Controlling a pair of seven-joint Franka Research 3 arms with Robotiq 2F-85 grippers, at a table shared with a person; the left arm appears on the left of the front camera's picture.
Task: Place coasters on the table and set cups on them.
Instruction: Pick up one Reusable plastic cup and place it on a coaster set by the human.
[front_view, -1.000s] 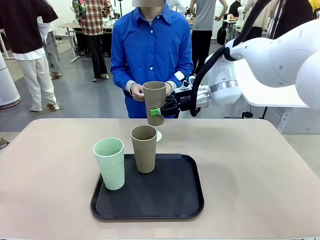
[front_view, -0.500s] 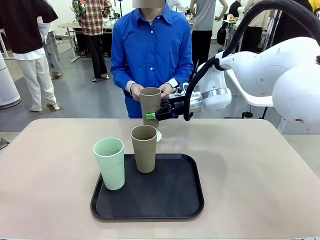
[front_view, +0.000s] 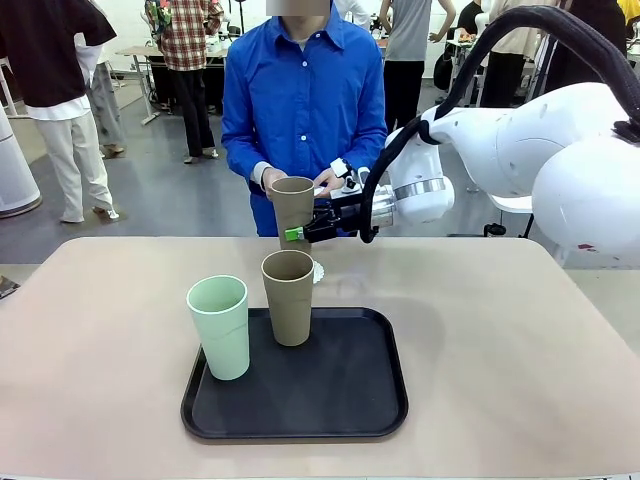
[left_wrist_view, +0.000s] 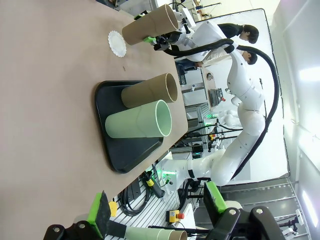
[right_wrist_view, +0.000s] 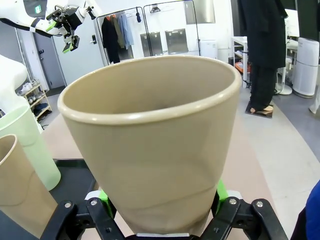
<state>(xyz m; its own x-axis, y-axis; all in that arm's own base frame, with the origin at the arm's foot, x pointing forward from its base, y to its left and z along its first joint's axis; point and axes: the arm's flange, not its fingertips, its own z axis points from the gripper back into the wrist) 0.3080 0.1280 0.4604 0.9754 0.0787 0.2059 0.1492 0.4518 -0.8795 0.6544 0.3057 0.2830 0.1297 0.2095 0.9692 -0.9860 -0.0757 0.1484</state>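
Nearest, the left gripper (left_wrist_view: 156, 202) hangs with its fingers spread wide, nothing between them. On the table (front_view: 520, 340) sits the black tray (front_view: 350, 400). It carries the mint cup (front_view: 218, 325) at its near left and a tan cup (front_view: 288, 298) upright just behind and to the right. Past the tray's far edge, one coaster (front_view: 319, 271) lies flat, half hidden by that tan cup. Farther on, the right gripper (front_view: 300, 229) pinches the second tan cup (front_view: 294, 200) low on its wall, upright and off the table. Behind it, the person's hands (front_view: 268, 180) are close to its rim.
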